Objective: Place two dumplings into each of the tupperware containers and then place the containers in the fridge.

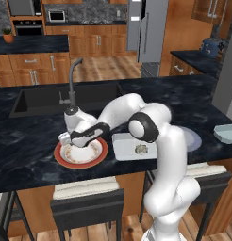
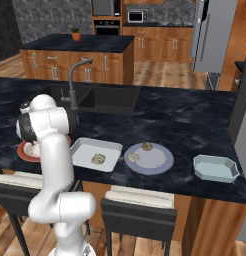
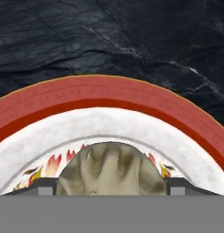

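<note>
Right under your hand camera sits a dumpling (image 3: 111, 169) on the red-rimmed plate (image 1: 80, 152), near the counter's (image 1: 23, 141) front edge — your gripper (image 3: 111, 187) straddles it, jaws wide, tips at both its sides; whether they touch it, you cannot tell. Two more dumplings (image 2: 140, 152) lie in the round container (image 2: 149, 158).

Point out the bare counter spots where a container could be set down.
Bare counter lies between the sink and the round container, and behind the octagonal container. The front edge is crowded: red-rimmed plate, white tray, both containers.
</note>
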You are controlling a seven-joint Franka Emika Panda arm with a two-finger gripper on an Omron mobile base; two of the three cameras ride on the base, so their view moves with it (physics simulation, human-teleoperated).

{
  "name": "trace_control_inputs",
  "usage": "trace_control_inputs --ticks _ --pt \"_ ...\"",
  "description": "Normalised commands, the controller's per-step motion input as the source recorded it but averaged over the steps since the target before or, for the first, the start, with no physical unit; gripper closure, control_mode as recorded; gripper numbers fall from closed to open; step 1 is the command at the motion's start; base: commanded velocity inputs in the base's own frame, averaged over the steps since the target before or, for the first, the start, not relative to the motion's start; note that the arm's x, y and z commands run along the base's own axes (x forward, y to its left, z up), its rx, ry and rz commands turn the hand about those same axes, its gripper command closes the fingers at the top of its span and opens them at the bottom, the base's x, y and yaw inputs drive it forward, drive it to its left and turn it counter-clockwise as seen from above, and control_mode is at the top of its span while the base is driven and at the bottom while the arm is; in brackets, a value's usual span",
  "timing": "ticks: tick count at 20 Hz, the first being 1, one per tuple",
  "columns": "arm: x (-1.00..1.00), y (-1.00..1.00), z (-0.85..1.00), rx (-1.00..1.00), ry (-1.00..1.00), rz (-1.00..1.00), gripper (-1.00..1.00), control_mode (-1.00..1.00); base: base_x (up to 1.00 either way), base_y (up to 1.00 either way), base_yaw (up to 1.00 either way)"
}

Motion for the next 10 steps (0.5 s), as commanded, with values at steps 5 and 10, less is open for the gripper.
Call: trace_control_inputs --ticks 5,10 --pt "-0.84 -1.0 0.96 0.15 0.0 0.0 1.0 -1.0 0.0 0.0 0.0" --pt "-0.79 -1.0 0.5 0.23 0.01 -0.06 1.0 -1.0 0.0 0.0 0.0"
